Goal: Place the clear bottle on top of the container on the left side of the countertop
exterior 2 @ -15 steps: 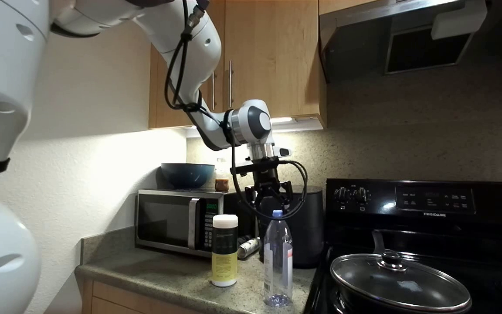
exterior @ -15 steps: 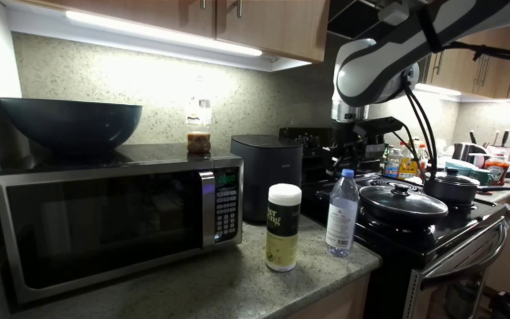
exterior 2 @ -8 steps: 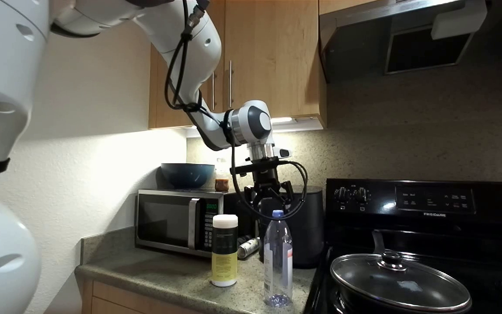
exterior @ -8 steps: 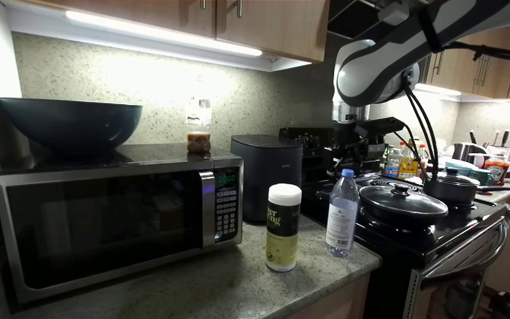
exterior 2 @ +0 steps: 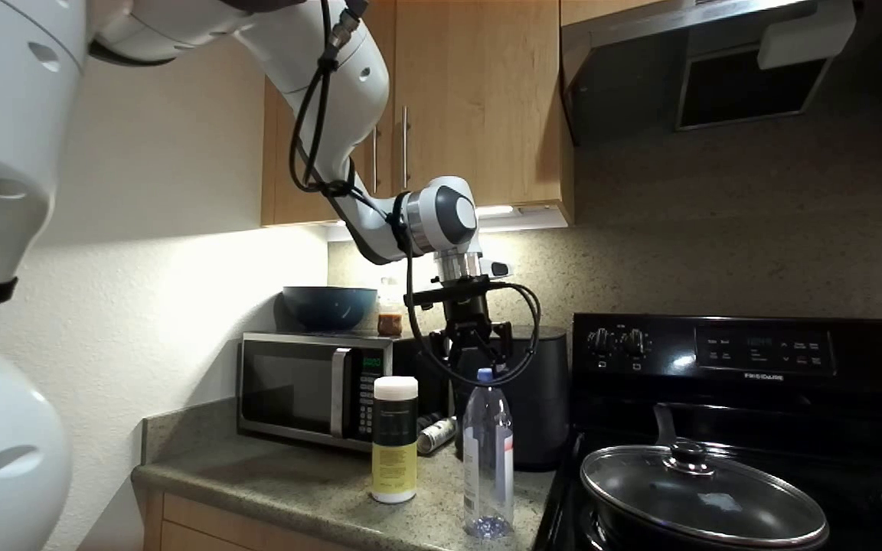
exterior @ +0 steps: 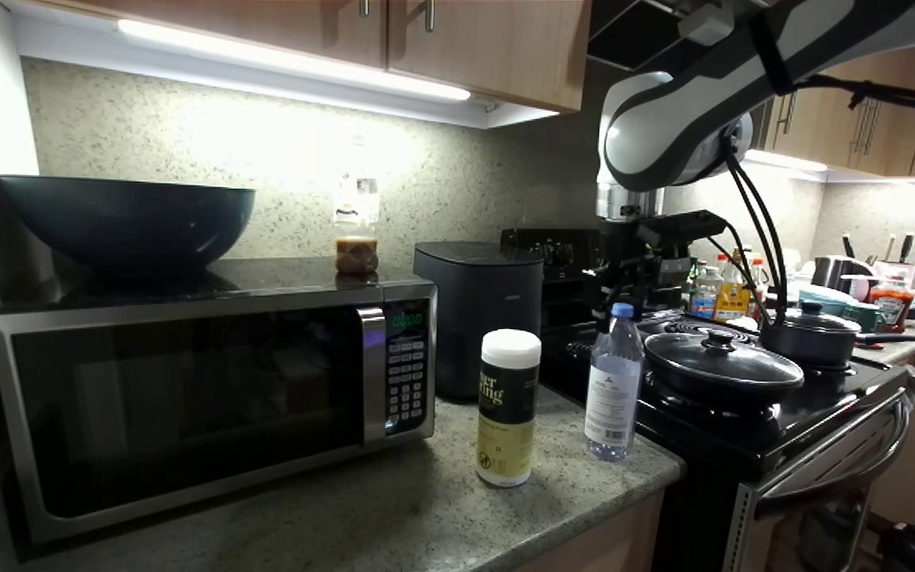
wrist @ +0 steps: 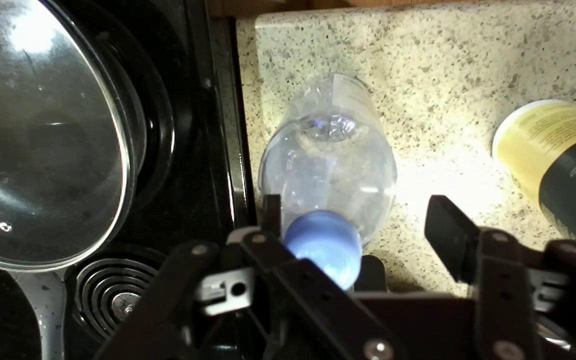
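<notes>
The clear bottle (exterior: 613, 397) with its blue cap stands on the countertop (exterior: 394, 508) near the stove; it also shows in an exterior view (exterior 2: 488, 459) and in the wrist view (wrist: 330, 165). The container (exterior: 507, 413), a white-lidded jar with a black and yellow-green body, stands beside it; it shows too in an exterior view (exterior 2: 394, 444) and partly in the wrist view (wrist: 553, 155). My gripper (wrist: 355, 225) is open above the bottle, pointing down. The cap lies between the fingers, close to one finger; I cannot tell if they touch. The other finger is clear of it.
A microwave (exterior: 211, 397) with a dark bowl (exterior: 124, 222) and a brown-filled bottle (exterior: 357, 254) on top stands at the back. A black appliance (exterior: 480, 318) stands behind the container. A lidded pan (exterior: 723, 365) sits on the stove beside the bottle.
The gripper fingers have shifted inward near the cap. The bottle's cap has moved slightly toward the container. The arm has barely moved.
</notes>
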Controlling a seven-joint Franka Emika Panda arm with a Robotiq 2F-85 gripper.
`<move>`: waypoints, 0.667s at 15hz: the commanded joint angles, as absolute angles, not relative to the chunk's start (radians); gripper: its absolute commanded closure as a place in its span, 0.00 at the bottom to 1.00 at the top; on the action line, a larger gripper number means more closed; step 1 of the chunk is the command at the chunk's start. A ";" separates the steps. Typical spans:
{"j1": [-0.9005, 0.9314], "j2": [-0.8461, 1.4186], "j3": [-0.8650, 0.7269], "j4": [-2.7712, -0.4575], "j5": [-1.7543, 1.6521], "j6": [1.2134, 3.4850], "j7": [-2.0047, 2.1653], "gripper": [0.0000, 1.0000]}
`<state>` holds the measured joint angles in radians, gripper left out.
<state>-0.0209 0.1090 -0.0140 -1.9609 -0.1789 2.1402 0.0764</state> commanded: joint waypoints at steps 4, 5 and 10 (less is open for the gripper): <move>-0.018 0.099 -0.017 -1.971 -0.167 2.137 0.064 0.74; -0.018 0.098 -0.017 -1.971 -0.166 2.137 0.064 0.80; -0.013 0.092 -0.017 -1.961 -0.179 2.106 0.086 0.87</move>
<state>-0.0209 0.1080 -0.0139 -1.9604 -0.1789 2.1403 0.0764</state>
